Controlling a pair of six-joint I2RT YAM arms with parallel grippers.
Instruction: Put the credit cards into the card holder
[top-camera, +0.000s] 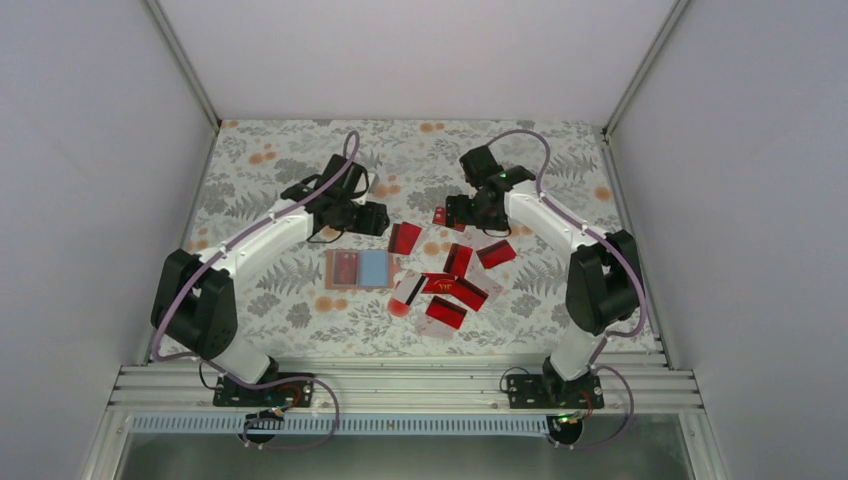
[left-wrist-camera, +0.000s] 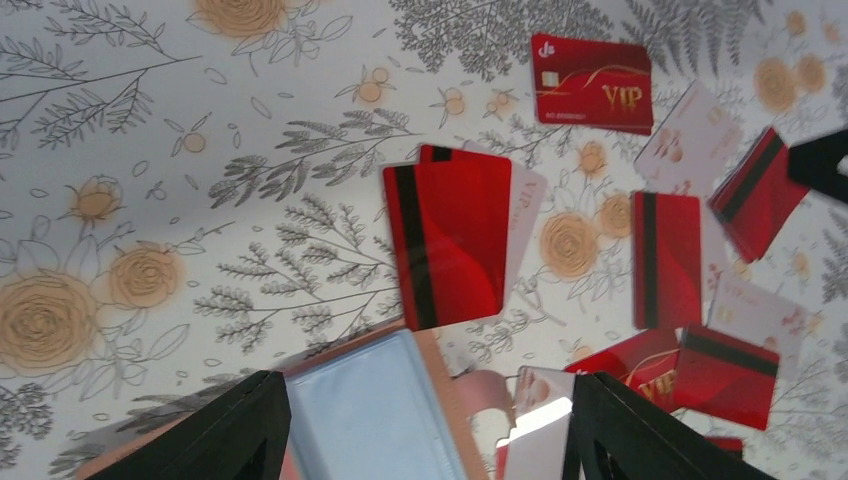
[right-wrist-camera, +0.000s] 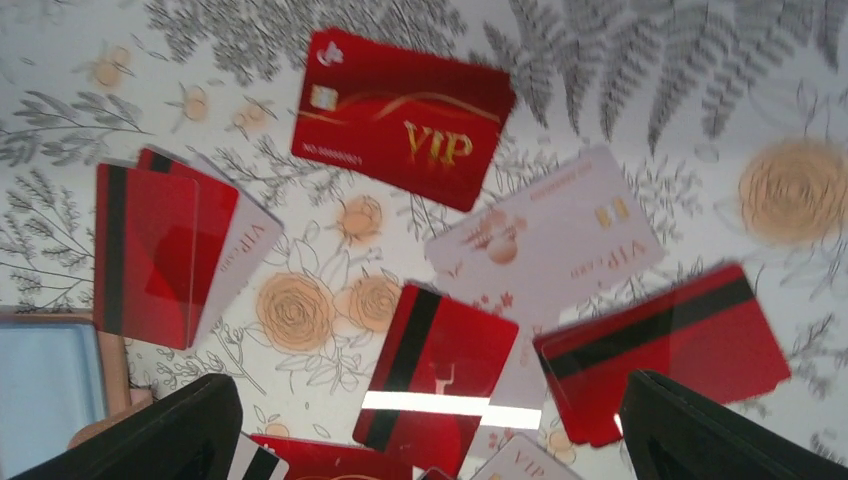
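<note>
Left claw: we see the left gripper (left-wrist-camera: 428, 395) spread wide and empty, hanging over the edge of the card holder (left-wrist-camera: 365, 415).
Right claw: the right gripper (right-wrist-camera: 430, 390) is likewise released, with nothing between its fingers, above the scatter of credit cards (right-wrist-camera: 400, 115).
Task's things: the cards lie loose on the floral cloth (top-camera: 560, 160) just right of the holder, which sits between the two arms, nearer the left one.
Holder contents: it lies opened flat. One half is bare pale blue and the other shows red in the top view. We take that for a card, though we cannot tell whether it is tucked in or merely resting on top.
Risk, doubles: several cards overlap, such as the striped red card (left-wrist-camera: 450, 240) over a pale one, so a pinch may lift two or drag a neighbour.
Risk, slip: thin glossy cards lying flat on cloth give the fingers little edge to catch.
Risk, holder: nothing pins it, so a card pushed in could shove it away.
Risk, arms: both wrists work close together and could collide.
</note>
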